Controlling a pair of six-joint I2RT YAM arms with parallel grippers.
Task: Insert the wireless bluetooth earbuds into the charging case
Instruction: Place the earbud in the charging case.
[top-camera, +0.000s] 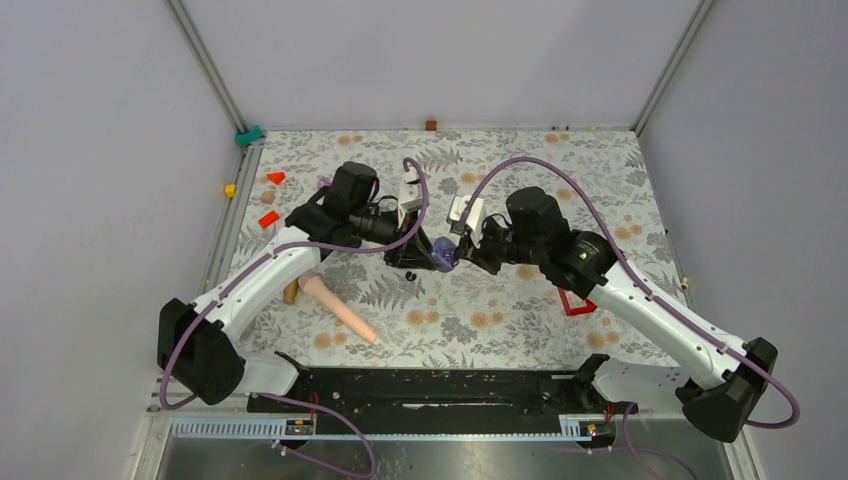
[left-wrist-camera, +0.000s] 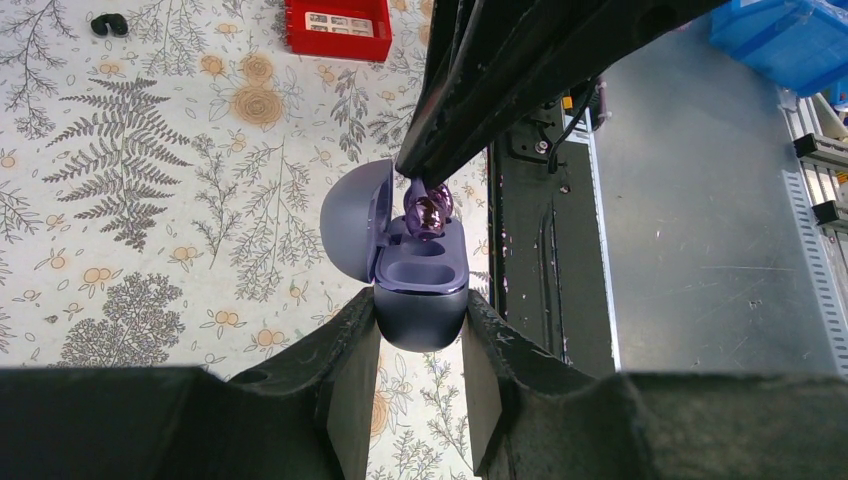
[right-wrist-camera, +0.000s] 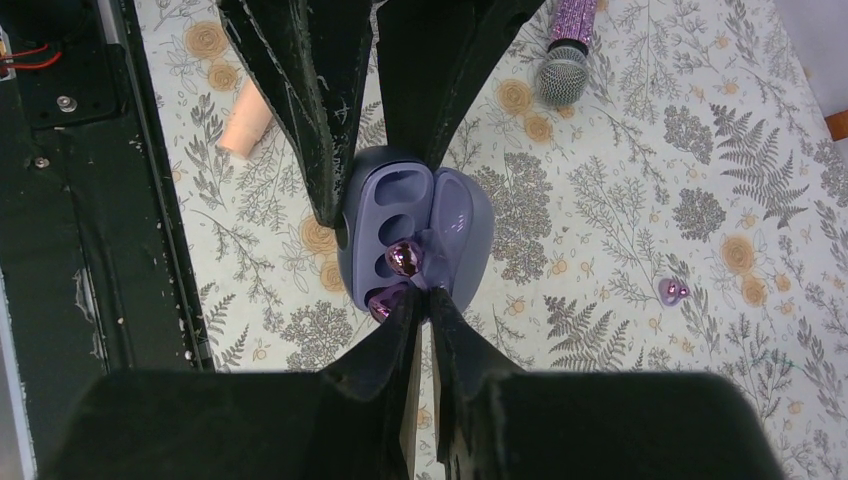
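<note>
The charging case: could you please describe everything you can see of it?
The charging case is a small, rounded, matte blue-purple shell, plastic by the look. Its hinged lid stands open to one side, showing moulded sockets inside. The left hand clamps its base between both fingers, opening facing the right hand. A glossy purple earbud, pinched at the right hand's tips, is at one socket; the other looks empty.
</note>
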